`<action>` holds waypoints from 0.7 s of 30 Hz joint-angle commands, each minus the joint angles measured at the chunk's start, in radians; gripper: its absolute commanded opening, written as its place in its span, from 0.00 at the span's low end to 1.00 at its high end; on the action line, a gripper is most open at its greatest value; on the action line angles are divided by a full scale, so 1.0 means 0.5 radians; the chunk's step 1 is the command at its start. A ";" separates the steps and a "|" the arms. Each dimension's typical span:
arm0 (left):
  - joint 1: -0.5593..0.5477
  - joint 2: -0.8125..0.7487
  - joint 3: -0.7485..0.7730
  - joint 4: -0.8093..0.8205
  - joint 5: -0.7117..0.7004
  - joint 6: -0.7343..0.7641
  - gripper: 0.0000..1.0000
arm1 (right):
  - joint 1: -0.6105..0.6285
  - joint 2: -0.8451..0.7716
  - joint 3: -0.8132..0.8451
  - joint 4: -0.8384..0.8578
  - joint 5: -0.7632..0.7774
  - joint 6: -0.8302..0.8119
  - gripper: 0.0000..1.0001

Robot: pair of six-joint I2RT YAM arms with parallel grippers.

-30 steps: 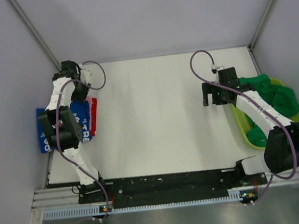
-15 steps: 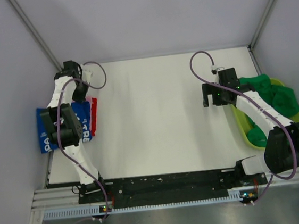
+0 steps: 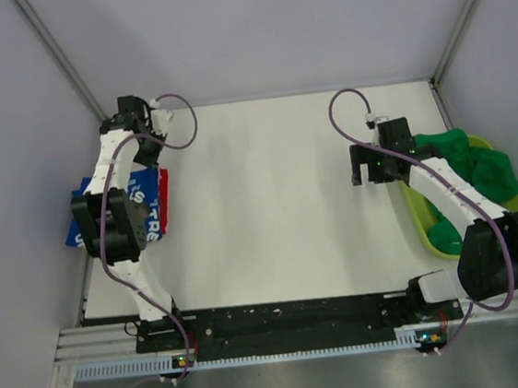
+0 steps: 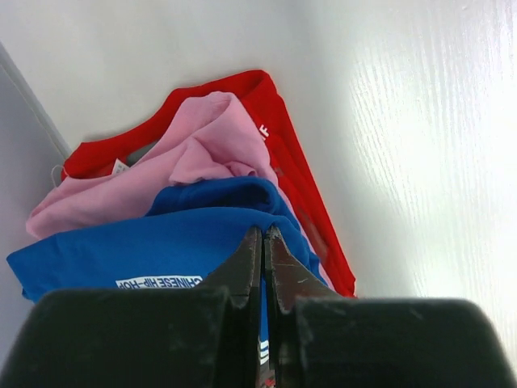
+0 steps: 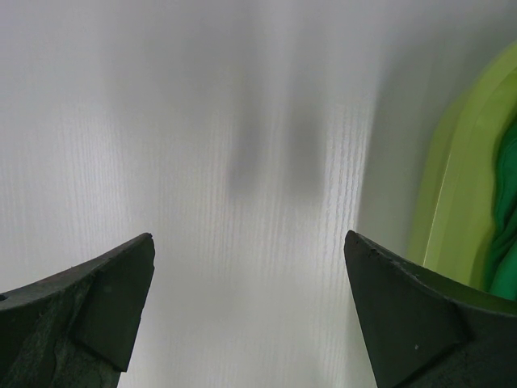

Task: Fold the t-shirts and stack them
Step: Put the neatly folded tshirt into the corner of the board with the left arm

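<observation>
A folded stack of t-shirts lies at the table's left edge: the royal-blue t-shirt [image 4: 121, 250] with white lettering on top, a pink one [image 4: 202, 141] under it and a red one [image 4: 266, 89] at the bottom. My left gripper [image 4: 263, 230] is shut, pinching a fold of the blue t-shirt [image 3: 149, 205] at its far edge. Green t-shirts [image 3: 474, 171] sit bunched in the basket at the right. My right gripper [image 3: 360, 163] hovers open over bare table just left of the basket, nothing between its fingers [image 5: 105, 299].
The lime-green plastic basket [image 3: 415, 205] stands at the table's right edge, its rim [image 5: 452, 194] close to my right fingers. Grey walls close in the left, right and back sides. The stack overhangs the table's left edge.
My left gripper has shut on the blue t-shirt's fold and shifted slightly right and away. The blue shirt's left side has drawn in with it. The right arm has not moved.
</observation>
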 commanded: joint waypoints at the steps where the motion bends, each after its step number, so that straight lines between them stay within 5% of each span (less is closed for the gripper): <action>1: -0.018 0.092 0.011 0.010 0.013 0.015 0.03 | -0.003 -0.052 0.018 0.025 0.001 -0.020 0.99; 4: -0.015 0.172 0.020 0.001 -0.085 0.028 0.33 | -0.003 -0.052 0.018 0.022 0.001 -0.023 0.99; 9: -0.012 0.200 0.088 -0.067 -0.052 -0.025 0.60 | -0.006 -0.061 0.012 0.016 0.001 -0.020 0.99; 18: 0.034 -0.291 -0.108 0.086 0.280 -0.040 0.91 | -0.003 -0.061 0.009 0.016 -0.008 -0.026 0.99; 21: 0.046 -0.429 -0.310 0.273 0.203 -0.058 0.91 | -0.003 -0.058 0.006 0.016 -0.011 -0.026 0.99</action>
